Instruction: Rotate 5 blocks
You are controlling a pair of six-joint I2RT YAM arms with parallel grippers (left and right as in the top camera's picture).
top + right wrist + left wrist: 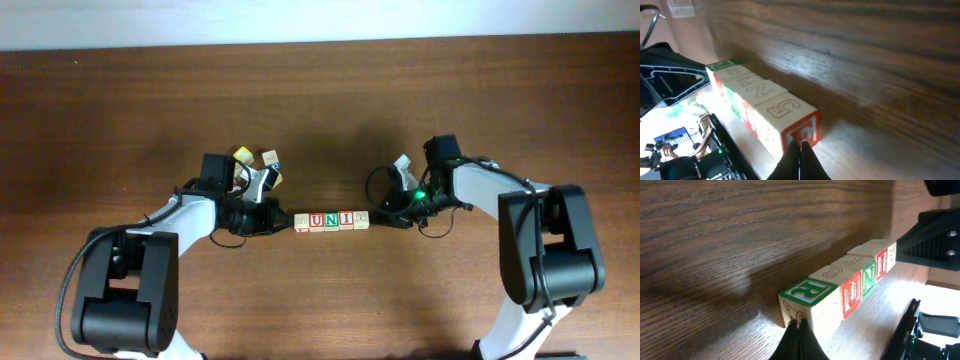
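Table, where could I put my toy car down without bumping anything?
The table is bare beyond the row of blocks, toward the far edge, and in front of it, between the two arm bases. Crowded: the left gripper and right gripper at the row's ends.

The left gripper (pixel 284 221) points toward 3 o'clock and the right gripper (pixel 386 218) toward 9 o'clock (tip facing tip), each with jaws pressed fully together.

From overhead, the middle blocks (pixel 331 220) read U, N, I in red, green, red. The left end block (pixel 807 291) carries a green R, the right end block (pixel 783 108) a pale 5.
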